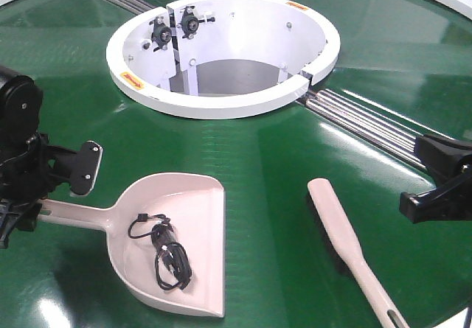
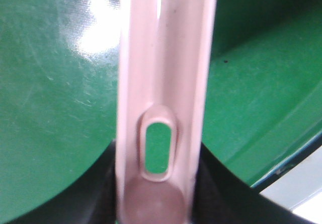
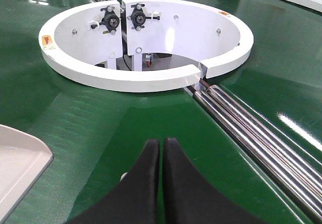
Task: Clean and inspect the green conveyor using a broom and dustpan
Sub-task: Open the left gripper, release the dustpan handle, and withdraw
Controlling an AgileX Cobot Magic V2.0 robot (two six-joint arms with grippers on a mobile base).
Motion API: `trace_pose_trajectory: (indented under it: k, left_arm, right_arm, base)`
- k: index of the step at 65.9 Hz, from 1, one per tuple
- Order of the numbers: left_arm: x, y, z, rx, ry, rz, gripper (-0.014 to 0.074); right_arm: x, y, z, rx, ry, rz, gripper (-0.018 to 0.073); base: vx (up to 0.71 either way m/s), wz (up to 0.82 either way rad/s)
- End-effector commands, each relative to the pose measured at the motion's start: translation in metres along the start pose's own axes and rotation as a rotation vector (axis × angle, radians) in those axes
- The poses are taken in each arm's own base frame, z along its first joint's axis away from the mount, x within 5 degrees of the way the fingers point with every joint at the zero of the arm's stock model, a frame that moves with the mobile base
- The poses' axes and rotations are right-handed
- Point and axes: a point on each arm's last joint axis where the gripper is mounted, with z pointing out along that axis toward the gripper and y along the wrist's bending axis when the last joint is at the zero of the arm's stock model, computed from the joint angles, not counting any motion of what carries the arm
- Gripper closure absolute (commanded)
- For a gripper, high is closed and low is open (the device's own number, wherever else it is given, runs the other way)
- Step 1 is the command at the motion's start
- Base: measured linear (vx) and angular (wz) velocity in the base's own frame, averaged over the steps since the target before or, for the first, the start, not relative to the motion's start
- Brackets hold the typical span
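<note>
The green conveyor (image 1: 258, 144) carries both tools. The dustpan (image 1: 184, 225) lies at my left, its handle pinched in my left fingers (image 2: 100, 204). The broom (image 1: 346, 232) lies just left of my right fingers (image 3: 148, 183), which are pressed together and empty. Its long axis runs toward me, handle nearest.

- Bright light from above; white glare patches sit on the glossy green conveyor (image 1: 280, 151) in all three views.
- My left wrist view is soft: the dustpan (image 2: 166, 58) handle is blurred, probably too close to focus.
- My right hand (image 3: 161, 143) reads as flat black.
- Shadows are faint.
</note>
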Motion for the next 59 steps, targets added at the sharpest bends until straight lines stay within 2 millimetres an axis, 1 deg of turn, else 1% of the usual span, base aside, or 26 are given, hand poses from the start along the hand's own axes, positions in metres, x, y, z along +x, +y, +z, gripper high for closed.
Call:
trace_pose_trajectory:
  k: [1, 15, 24, 29, 33, 37, 42, 45, 52, 54, 59]
  left_arm:
    - [0.0007, -0.0024, -0.0175, -0.037, -0.025, -0.014, 0.0611]
    - [0.0008, -0.0025, -0.0179, -0.038, -0.025, -0.015, 0.0582]
    - [0.0008, -0.0028, -0.0184, -0.038, -0.029, -0.016, 0.0514]
    - [-0.0012, -0.0035, -0.0185, -0.03, -0.05, -0.023, 0.0449]
    - [-0.0022, -0.0039, -0.0185, -0.026, -0.061, -0.027, 0.0372]
    - [-0.0035, -0.0044, -0.0186, -0.02, -0.075, -0.045, 0.0274]
    - [-0.0041, -0.0046, -0.0186, -0.014, -0.083, -0.114, 0.0137]
    - [-0.0041, -0.0044, -0.0186, -0.015, -0.083, -0.15, 0.0039]
    - [-0.0034, -0.0033, -0.0186, -0.026, -0.076, -0.169, -0.0104]
    - [-0.0034, -0.0033, -0.0186, -0.026, -0.076, -0.169, -0.0122]
    - [-0.0033, -0.0033, -0.0186, -0.027, -0.076, -0.168, -0.0115]
  right_arm:
    - [-0.0159, -0.0037, -0.003, 0.026, -0.098, -0.005, 0.0569]
    - [-0.0161, -0.0036, -0.0037, 0.026, -0.1, -0.005, 0.0569]
    - [-0.0161, -0.0036, -0.0037, 0.026, -0.1, -0.005, 0.0569]
    - [-0.0161, -0.0036, -0.0037, 0.026, -0.1, -0.005, 0.0569]
    - [-0.0161, -0.0036, -0.0037, 0.026, -0.1, -0.005, 0.0569]
    - [-0.0161, -0.0036, -0.0037, 0.026, -0.1, -0.005, 0.0569]
    - [-0.0161, -0.0036, -0.0037, 0.026, -0.1, -0.005, 0.0569]
    - [-0.0161, -0.0036, -0.0037, 0.026, -0.1, -0.005, 0.0569]
    - [-0.0161, -0.0036, -0.0037, 0.026, -0.1, -0.005, 0.0569]
    - [-0.0161, -0.0036, -0.0037, 0.026, -0.1, -0.005, 0.0569]
    - [-0.016, -0.0036, -0.0037, 0.026, -0.099, -0.005, 0.0569]
  base:
    - [0.0, 0.0]
    - [0.0, 0.0]
    - [0.0, 0.0]
    - [0.0, 0.0]
    - [0.0, 0.0]
    - [0.0, 0.0]
    - [0.0, 0.0]
    - [0.0, 0.0]
    - [0.0, 0.0]
    - [0.0, 0.0]
    - [0.0, 0.0]
